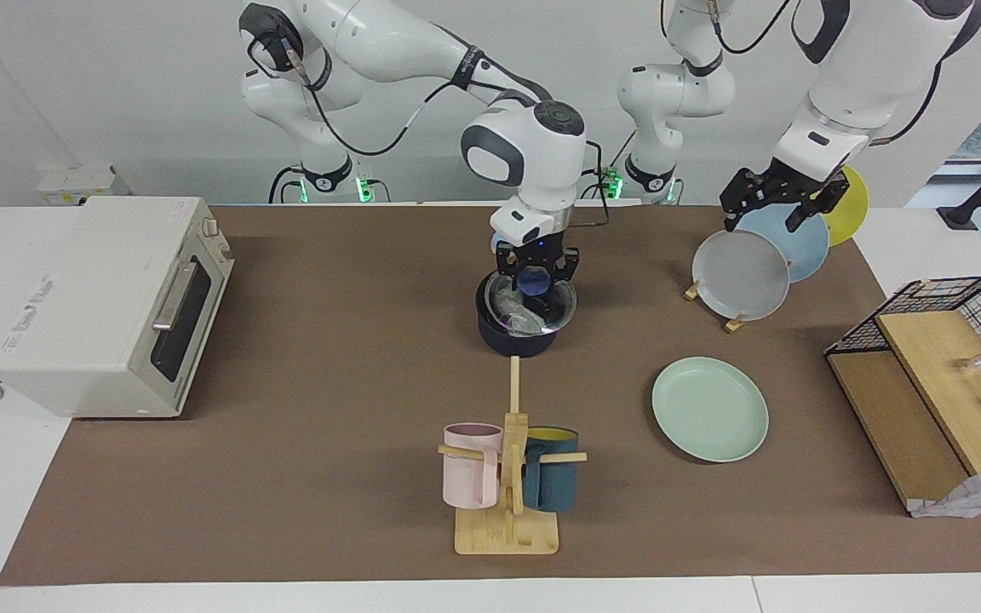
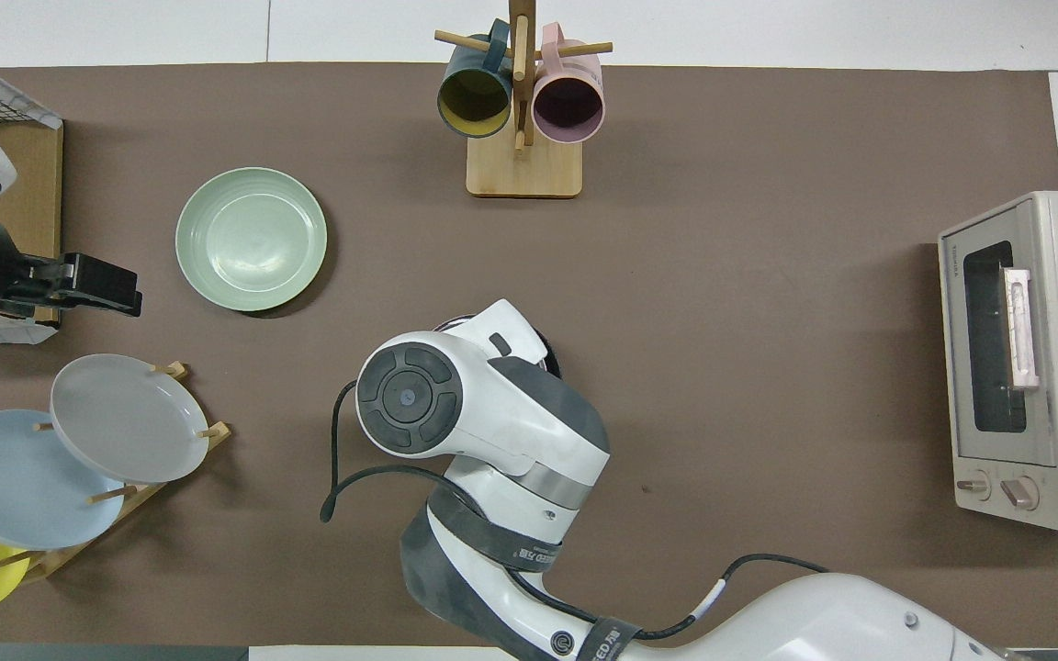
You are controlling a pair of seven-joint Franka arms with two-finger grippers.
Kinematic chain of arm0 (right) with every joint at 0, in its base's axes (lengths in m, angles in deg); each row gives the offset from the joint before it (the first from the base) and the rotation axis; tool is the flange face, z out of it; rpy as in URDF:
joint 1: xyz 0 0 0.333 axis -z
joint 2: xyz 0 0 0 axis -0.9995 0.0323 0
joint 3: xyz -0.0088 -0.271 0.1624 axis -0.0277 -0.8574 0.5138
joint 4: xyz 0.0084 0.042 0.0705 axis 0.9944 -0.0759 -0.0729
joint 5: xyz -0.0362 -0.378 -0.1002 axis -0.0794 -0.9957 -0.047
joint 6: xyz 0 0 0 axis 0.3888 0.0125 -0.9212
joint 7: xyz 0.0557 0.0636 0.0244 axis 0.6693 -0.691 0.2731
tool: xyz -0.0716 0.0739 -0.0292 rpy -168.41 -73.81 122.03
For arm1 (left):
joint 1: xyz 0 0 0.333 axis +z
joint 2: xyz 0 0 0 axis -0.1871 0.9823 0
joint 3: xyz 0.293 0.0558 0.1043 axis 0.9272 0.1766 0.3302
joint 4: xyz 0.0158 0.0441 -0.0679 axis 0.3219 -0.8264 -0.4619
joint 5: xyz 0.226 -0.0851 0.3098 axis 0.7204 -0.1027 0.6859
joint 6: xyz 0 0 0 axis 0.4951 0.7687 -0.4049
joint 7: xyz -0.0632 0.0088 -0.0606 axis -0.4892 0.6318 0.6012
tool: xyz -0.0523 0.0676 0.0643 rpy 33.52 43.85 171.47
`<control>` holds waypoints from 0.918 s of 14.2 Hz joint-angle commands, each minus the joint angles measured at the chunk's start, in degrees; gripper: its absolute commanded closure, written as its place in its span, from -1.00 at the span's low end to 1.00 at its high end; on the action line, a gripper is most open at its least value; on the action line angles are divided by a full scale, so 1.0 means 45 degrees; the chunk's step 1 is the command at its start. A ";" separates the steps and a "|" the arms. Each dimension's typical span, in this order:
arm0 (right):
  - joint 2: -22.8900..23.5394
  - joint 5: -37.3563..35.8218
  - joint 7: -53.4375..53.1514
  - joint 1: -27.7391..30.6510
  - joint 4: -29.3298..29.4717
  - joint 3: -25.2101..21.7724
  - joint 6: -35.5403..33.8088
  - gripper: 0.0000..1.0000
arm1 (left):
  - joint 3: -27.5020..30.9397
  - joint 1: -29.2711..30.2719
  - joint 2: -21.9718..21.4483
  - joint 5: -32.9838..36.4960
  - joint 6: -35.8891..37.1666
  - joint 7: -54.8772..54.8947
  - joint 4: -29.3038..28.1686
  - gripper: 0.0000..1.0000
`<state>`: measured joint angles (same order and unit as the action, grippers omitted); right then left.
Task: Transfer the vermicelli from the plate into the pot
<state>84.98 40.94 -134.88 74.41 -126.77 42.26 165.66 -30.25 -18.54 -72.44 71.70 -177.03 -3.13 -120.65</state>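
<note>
The dark navy pot point(image 1: 516, 336) stands mid-table, its handle pointing toward the robots and mostly hidden. A whitish translucent tangle of vermicelli point(image 1: 518, 312) lies inside it. My right gripper point(image 1: 536, 271) hangs just over the pot's mouth with its fingers closed on something bluish. The mint-green plate point(image 1: 709, 409) point(image 2: 251, 238) lies bare, farther from the robots and toward the left arm's end. My left gripper point(image 1: 776, 213) point(image 2: 102, 285) waits open above the plate rack. In the overhead view my right arm's wrist covers the pot and the right gripper.
A rack with a grey plate point(image 1: 741, 274), a light blue plate and a yellow plate stands near the left arm. A mug tree point(image 1: 511, 464) with a pink mug and a teal mug stands farther out than the pot. A toaster oven point(image 1: 111, 305) sits at the right arm's end, a wire basket point(image 1: 950, 340) at the left arm's end.
</note>
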 commanded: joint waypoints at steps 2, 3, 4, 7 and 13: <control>-0.0402 -0.0063 -0.0136 0.0512 -0.0647 0.0365 -0.0049 1.00 | -0.0122 0.0181 -0.0126 0.0179 0.0244 0.0077 0.0042 -1.00; -0.0558 -0.0044 0.0097 0.0648 -0.0822 0.0365 -0.0030 1.00 | -0.0122 0.0181 -0.0126 0.0179 0.0244 0.0077 0.0042 -1.00; -0.0753 0.0130 0.0312 0.0766 -0.1036 0.0365 -0.0010 1.00 | -0.0122 0.0181 -0.0126 0.0179 0.0244 0.0077 0.0042 -1.00; -0.0794 0.0386 0.0334 0.0883 -0.1292 0.0365 0.0301 1.00 | -0.0122 0.0181 -0.0126 0.0179 0.0244 0.0077 0.0042 -1.00; -0.0813 0.0463 0.0177 0.0962 -0.1702 0.0365 0.1298 1.00 | -0.0122 0.0181 -0.0126 0.0179 0.0244 0.0077 0.0042 -1.00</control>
<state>82.09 41.68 -134.60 77.14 -131.99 42.76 169.61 -30.25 -18.54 -72.44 71.70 -177.01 -3.13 -120.65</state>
